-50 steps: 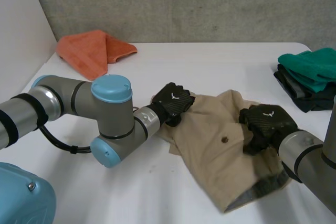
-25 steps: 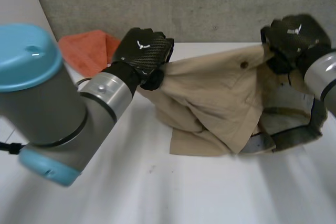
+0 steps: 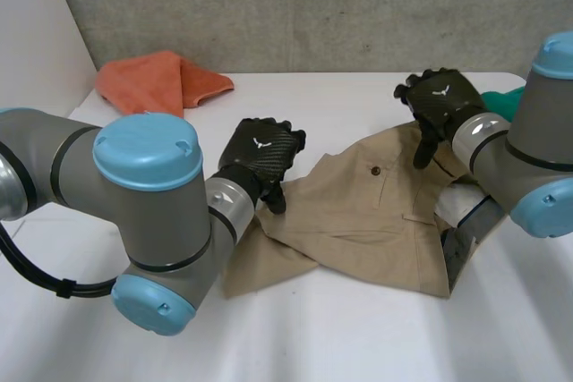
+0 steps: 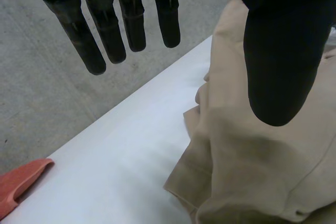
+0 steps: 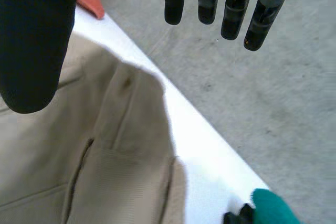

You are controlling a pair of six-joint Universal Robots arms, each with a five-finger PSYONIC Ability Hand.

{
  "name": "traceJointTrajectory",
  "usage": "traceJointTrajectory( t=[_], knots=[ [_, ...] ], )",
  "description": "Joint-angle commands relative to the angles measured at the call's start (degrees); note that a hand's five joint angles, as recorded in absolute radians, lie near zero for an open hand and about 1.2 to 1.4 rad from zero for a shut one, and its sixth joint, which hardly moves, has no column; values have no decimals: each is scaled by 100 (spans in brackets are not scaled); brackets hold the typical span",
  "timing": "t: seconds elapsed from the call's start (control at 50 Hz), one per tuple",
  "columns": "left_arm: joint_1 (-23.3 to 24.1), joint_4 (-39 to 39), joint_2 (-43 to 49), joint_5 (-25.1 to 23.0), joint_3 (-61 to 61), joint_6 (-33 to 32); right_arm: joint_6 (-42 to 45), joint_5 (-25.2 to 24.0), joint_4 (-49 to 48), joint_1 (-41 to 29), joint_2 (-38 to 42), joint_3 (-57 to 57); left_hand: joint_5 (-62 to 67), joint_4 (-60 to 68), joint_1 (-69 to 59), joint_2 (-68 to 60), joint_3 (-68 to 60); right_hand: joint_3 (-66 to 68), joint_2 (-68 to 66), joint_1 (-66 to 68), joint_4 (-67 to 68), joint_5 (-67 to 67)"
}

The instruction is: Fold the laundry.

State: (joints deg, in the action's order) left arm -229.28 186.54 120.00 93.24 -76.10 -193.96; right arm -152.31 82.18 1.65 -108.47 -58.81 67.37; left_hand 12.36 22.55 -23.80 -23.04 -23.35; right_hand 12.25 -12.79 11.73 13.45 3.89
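Tan shorts (image 3: 358, 221) lie crumpled on the white table (image 3: 340, 328), a bit toward its right edge. The left hand (image 3: 260, 157) is over their left end and the right hand (image 3: 436, 100) is over their far right corner, both with straight fingers that hold nothing. I think this is the spreading-out step, since the cloth is bunched near the left hand, so next the hands likely need to pinch the edges, pull the shorts flat, then fold one half over.

Our grey arms (image 3: 45, 163), light-blue caps (image 3: 148, 149), silver wrist rings (image 3: 226, 201), left hand (image 3: 260, 154) and right hand (image 3: 439, 103) in black weave, white emblems (image 3: 261, 141).
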Motion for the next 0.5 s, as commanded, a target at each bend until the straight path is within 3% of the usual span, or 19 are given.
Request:
traceJointTrajectory(
  t=[0.02,0.08,0.18,0.3,0.4,0.5],
  knots=[
    [-187,-215,-872,45,-606,43,-53,149,274,36,-1017,566,-104,-123,247,172,203,-225,279,-173,-345,-389],
    [-372,-233,-1303,98,-1064,51,-53,114,643,80,-1483,883,-256,-275,399,324,354,-219,273,-167,-340,-383],
    [-626,-224,-1796,133,-1697,139,-27,-8,1380,71,-2160,1427,-306,-326,450,374,405,926,-872,978,805,762],
    [-1057,-285,-1840,133,-2119,726,17,-316,1848,186,-2170,2086,-206,-225,349,274,304,1096,-1042,1147,975,931],
    [-1145,-391,-1525,89,-2155,1237,-18,-597,1453,203,-2152,2597,231,212,-88,-163,-133,1331,-1277,1383,1210,1166],
    [-1075,-479,-909,81,-2040,1528,-53,-624,470,107,-1548,2966,618,599,-475,-550,-520,1482,-1428,1534,1361,1318]
  ],
)
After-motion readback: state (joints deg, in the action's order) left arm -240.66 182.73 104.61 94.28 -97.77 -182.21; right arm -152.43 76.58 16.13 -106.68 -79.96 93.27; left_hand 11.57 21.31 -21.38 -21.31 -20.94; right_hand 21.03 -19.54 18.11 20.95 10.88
